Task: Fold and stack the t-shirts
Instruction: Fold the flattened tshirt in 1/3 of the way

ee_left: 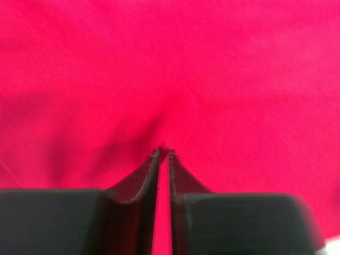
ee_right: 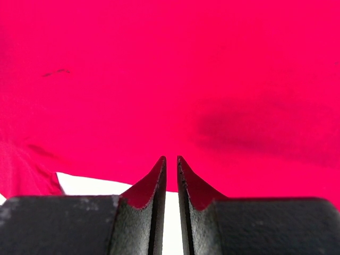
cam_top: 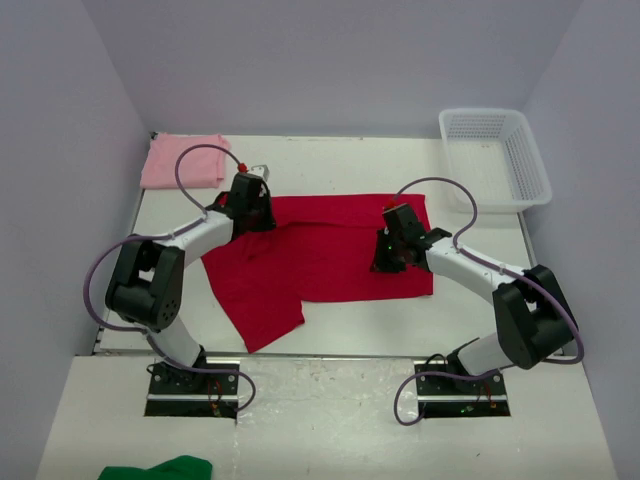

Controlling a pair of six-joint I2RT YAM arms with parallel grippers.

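The crimson red t-shirt [cam_top: 330, 255] lies spread on the white table, with one part hanging toward the front left. It fills the left wrist view [ee_left: 170, 69] and the right wrist view [ee_right: 170, 69]. My left gripper [cam_top: 258, 222] is at its back left edge. Its fingers are pressed nearly together, and the cloth puckers at the tips [ee_left: 164, 152]. My right gripper [cam_top: 388, 262] is low over the shirt's right part. Its fingers are nearly together over the flat cloth edge [ee_right: 171, 158], with white table showing in the gap. The pale pink folded t-shirt [cam_top: 185, 160] lies at the back left corner.
A white mesh basket [cam_top: 530, 165] stands at the back right. A green cloth [cam_top: 160, 468] lies on the near shelf at the bottom left, in front of the arm bases. Walls close in the table on the left, back and right.
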